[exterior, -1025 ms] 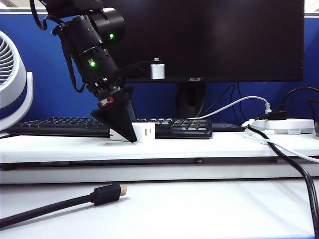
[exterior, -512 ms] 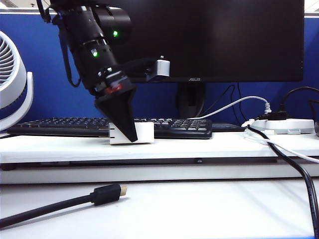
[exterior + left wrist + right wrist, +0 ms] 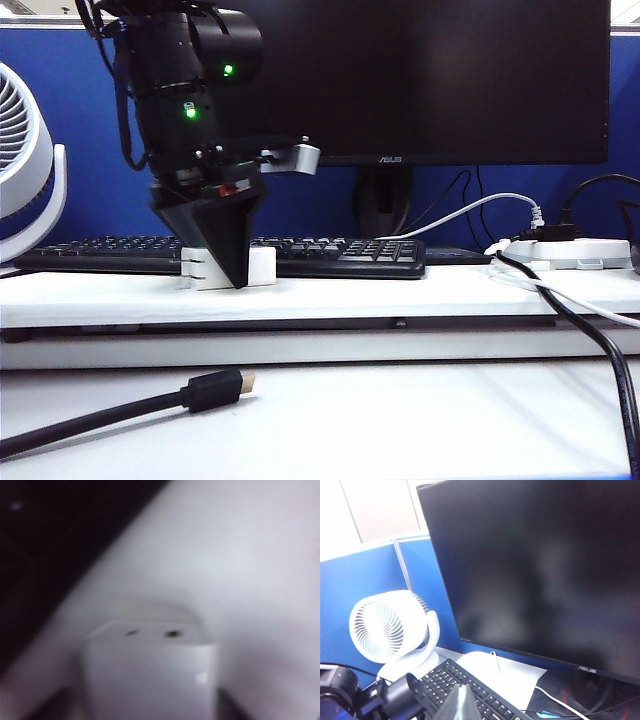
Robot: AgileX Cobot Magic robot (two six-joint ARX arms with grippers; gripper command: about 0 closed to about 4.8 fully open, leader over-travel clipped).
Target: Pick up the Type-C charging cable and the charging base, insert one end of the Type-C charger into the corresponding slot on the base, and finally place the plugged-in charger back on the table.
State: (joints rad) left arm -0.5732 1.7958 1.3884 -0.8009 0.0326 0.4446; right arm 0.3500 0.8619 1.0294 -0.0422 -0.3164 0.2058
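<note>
One left end effector astride charging base on surface, grasp state indeterminate; long axis sideways; right end effector clenched, remote.

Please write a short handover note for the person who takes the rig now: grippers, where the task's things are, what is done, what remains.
Left gripper: down on the charging base on the raised shelf of the table, in front of the keyboard; grip not confirmed.
Right gripper: shut, held high, facing the monitor.
Type-C charging cable: not identified with certainty.
Done: base reached.
Left: lift base, fetch cable, plug in, set down.
</note>
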